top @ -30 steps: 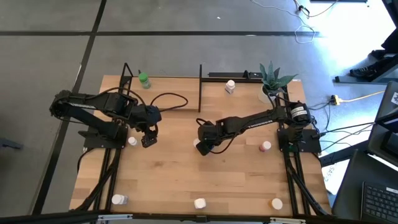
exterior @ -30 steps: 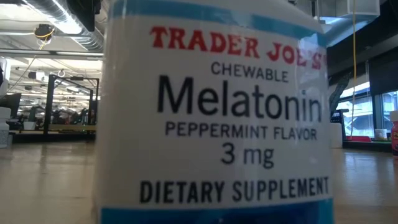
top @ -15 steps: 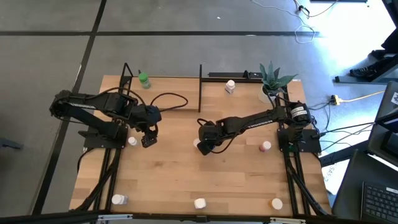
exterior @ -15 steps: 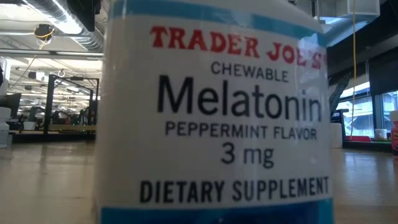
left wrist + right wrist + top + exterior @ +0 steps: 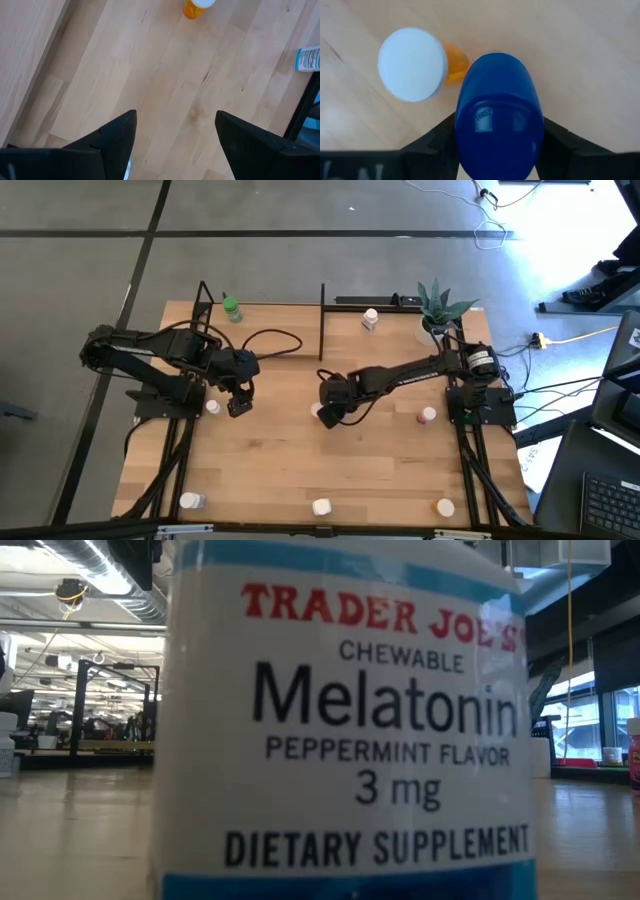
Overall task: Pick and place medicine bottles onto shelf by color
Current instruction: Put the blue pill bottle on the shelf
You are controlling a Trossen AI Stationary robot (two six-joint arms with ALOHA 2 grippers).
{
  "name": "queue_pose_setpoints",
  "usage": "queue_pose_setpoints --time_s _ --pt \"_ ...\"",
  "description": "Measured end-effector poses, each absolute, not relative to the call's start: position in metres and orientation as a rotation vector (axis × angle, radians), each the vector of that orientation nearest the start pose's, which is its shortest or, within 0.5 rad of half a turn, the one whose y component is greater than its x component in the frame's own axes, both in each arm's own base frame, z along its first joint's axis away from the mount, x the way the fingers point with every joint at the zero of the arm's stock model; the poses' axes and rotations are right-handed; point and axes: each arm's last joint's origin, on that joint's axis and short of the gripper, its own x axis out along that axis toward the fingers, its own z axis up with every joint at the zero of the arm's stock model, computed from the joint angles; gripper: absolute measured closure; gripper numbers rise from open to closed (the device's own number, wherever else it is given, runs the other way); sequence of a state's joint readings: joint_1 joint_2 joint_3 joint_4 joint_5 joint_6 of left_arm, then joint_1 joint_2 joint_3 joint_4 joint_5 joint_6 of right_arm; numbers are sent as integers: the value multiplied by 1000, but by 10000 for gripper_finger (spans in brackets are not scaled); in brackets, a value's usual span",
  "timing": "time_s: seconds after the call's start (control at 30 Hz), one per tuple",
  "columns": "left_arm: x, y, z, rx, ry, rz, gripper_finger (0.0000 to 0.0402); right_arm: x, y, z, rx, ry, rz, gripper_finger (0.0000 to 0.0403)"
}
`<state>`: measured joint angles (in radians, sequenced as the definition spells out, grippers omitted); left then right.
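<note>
Blue bottle (image 5: 499,117) sits between right fingers (image 5: 432,142), apparently clamped; left fingers (image 5: 120,135) apart.

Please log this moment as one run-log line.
right hand: closing around blue bottle | orange bottle: beside it | left hand: open, waiting

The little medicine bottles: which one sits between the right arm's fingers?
The blue-capped bottle, between the right arm's dark fingers; the white-capped orange bottle stands just beside it.
</note>
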<state>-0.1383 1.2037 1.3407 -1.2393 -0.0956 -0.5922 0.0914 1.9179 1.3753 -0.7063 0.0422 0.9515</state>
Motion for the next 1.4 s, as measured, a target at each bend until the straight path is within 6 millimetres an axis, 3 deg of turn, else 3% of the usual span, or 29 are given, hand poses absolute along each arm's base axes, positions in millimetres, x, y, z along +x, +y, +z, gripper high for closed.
queue_pose_setpoints --time_s 0.13,0.53,0.8,1.23,1.4 --pt "202 -25 357 -403 1066 285 137 387 30 199 700 1141 -497 215" --pt "202 -25 357 -403 1066 285 137 399 23 275 489 1110 -391 215" --pt "202 -25 357 -403 1066 285 137 404 22 306 374 1042 -305 215" --pt "203 -25 357 -362 1060 266 137 415 13 330 218 876 -266 215" --pt "209 -25 361 -341 970 287 137 421 13 336 169 799 -226 215"
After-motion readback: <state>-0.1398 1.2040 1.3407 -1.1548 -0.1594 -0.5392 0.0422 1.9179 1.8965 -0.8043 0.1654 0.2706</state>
